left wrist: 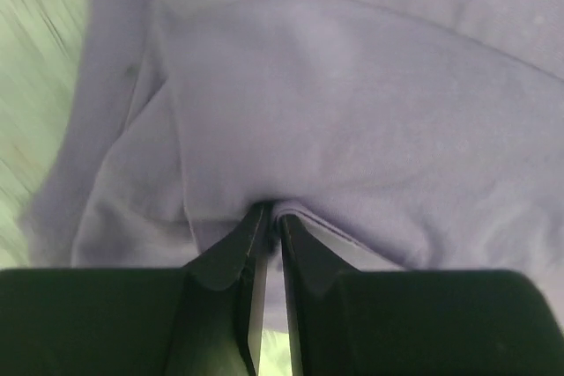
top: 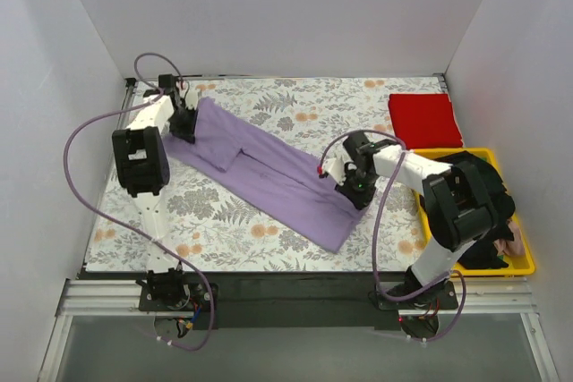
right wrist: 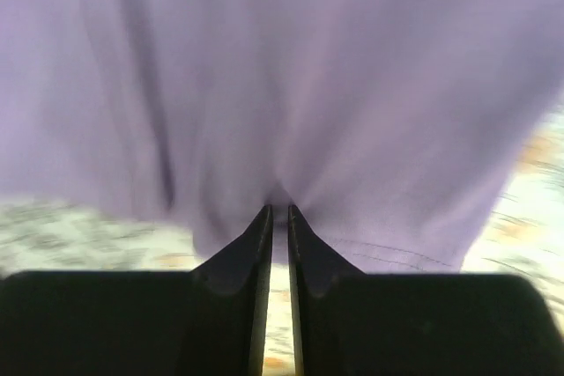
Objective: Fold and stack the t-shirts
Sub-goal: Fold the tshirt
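Note:
The lavender-purple t-shirt point(top: 269, 174) lies as a long diagonal band on the floral cloth, from far left to near middle. My left gripper point(top: 185, 123) is shut on its far-left edge; in the left wrist view the fingers point(left wrist: 231, 257) pinch a fold of the purple cloth point(left wrist: 352, 112). My right gripper point(top: 356, 190) is shut on its near-right edge; in the right wrist view the fingertips point(right wrist: 248, 248) pinch the purple cloth point(right wrist: 291, 77). The red t-shirt point(top: 424, 119) lies folded at the far right.
The grey-and-orange floral cloth point(top: 224, 221) covers the table. A yellow plastic tray point(top: 526, 261) with dark and pinkish cloth sits at the right, partly under my right arm. White walls close in the back and both sides.

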### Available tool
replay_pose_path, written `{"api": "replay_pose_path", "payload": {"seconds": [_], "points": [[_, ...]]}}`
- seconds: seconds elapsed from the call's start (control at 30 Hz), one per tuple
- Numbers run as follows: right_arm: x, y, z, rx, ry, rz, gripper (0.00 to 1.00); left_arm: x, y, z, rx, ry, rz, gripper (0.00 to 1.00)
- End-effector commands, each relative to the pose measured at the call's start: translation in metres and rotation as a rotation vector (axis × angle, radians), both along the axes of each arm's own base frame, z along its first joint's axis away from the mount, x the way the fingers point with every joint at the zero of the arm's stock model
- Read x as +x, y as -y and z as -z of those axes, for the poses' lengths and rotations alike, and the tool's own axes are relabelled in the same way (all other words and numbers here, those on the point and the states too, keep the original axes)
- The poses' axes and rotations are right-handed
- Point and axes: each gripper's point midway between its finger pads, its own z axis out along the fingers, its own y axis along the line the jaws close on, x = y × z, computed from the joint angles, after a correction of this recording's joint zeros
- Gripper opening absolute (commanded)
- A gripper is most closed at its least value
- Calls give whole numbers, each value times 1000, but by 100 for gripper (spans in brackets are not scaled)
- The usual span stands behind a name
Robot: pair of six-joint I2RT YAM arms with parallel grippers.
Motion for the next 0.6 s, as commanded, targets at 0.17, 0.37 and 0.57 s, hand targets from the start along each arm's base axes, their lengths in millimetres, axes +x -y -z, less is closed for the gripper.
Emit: {"api": "replay_pose_path", "payload": {"seconds": [0.17,0.37,0.57], "points": [[-89,-61,-41,152,-104,-153,19,142,47,-64,-130,341,47,16],[-48,-74,-50,140,-45,-154,18,95,60,-129,-172,453,28,21],[-18,-94,-33,128,-51,-151,17,48,82,-97,-176,345,44,21]]}}
